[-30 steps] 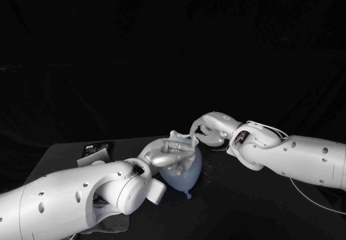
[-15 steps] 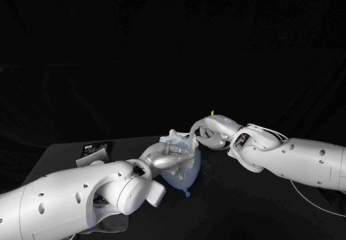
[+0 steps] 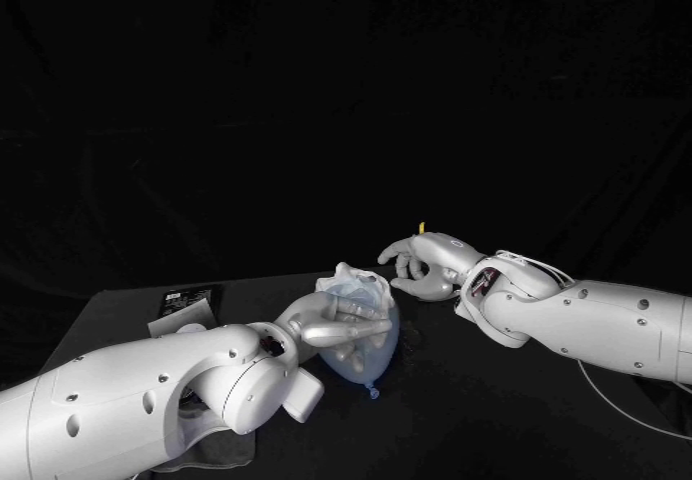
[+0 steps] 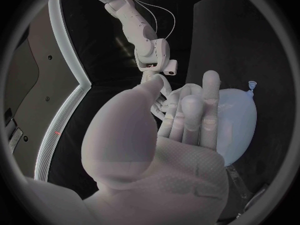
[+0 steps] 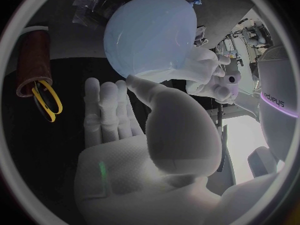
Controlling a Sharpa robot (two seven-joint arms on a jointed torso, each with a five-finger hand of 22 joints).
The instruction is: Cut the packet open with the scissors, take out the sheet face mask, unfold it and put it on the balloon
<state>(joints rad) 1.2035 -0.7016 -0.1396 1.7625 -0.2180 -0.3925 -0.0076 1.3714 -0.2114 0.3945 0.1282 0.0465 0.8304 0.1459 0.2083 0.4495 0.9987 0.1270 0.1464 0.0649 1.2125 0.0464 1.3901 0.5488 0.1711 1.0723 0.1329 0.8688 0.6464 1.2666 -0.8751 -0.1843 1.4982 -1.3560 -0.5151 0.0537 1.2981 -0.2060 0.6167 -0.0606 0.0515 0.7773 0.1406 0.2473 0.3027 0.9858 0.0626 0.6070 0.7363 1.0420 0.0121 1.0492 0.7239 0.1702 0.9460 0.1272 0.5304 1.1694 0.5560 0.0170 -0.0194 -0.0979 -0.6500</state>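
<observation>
The left hand (image 3: 335,322) grips the pale blue balloon (image 3: 366,352) near the middle of the surface (image 3: 260,292), and the sheet mask (image 3: 353,280) sits bunched on the balloon's far end. The right hand (image 3: 415,265) hovers just beside it, fingers apart, holding nothing. Near that hand a brown holder (image 5: 34,55) carries yellow-handled scissors (image 5: 45,97). A packet (image 3: 189,297) lies by the far left corner.

Head view is very dim on my end: black backdrop (image 3: 289,120) and tabletop (image 3: 469,405) swallow detail, only the white arms (image 3: 613,320) catch light. Right wrist view: hard glare on right hand (image 5: 147,152) palm and balloon (image 5: 150,35). Both wrist views bend straight edges near the rim.
</observation>
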